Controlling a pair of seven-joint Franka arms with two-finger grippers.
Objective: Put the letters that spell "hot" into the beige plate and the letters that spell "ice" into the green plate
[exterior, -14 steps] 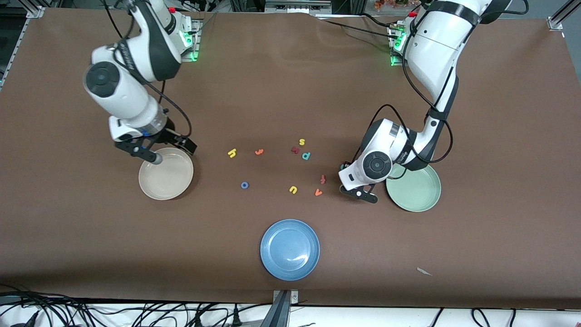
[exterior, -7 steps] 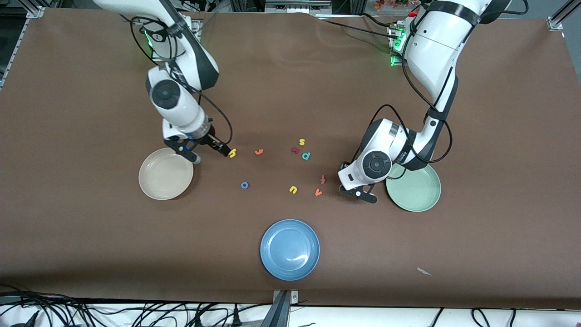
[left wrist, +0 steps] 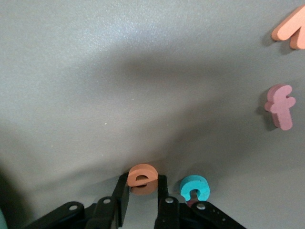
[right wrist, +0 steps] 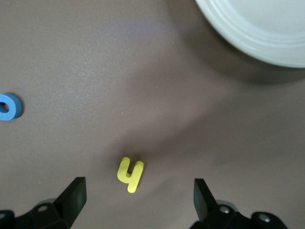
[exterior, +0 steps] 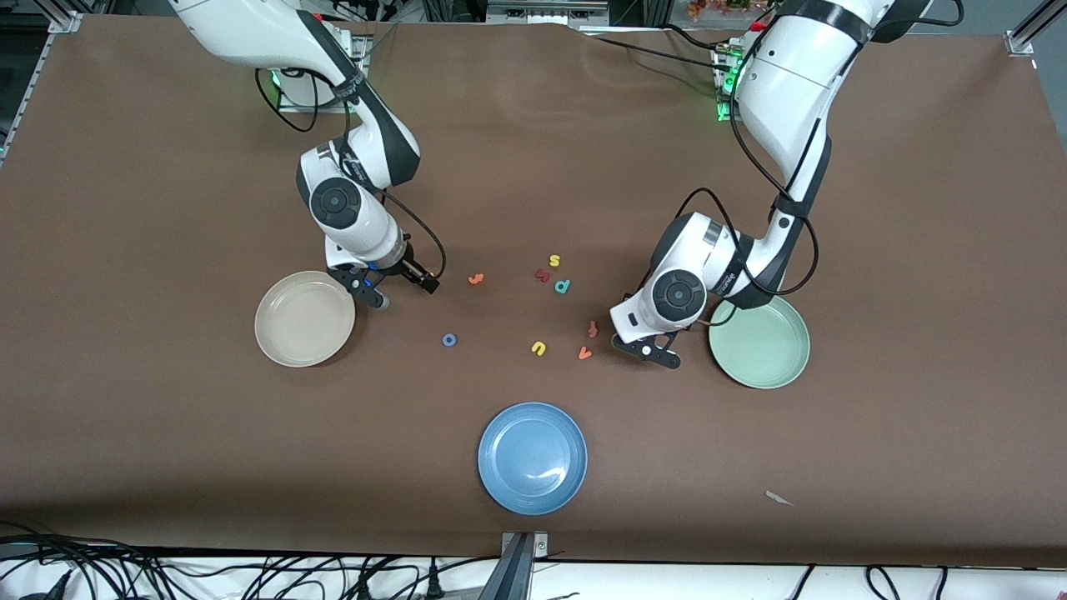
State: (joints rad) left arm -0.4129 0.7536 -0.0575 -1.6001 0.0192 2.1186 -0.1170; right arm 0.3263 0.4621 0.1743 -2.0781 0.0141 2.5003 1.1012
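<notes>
Both plates empty: left gripper [left wrist: 143, 200] pinching the orange e [left wrist: 142, 179] beside the green plate [exterior: 783, 371]; right gripper [right wrist: 138, 198] spread wide over the yellow h [right wrist: 130, 173]; beige plate [exterior: 283, 346] waits.

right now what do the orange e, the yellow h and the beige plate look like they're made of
Orange e: seemingly soft foam, matte, with thick rounded edges; the left gripper has its fingers on either side of it.
Yellow h: probably the same matte foam, thick and flat-faced.
Beige plate: smooth hard material, perhaps plastic or glazed ceramic; its raised rim carries a faint sheen.
</notes>
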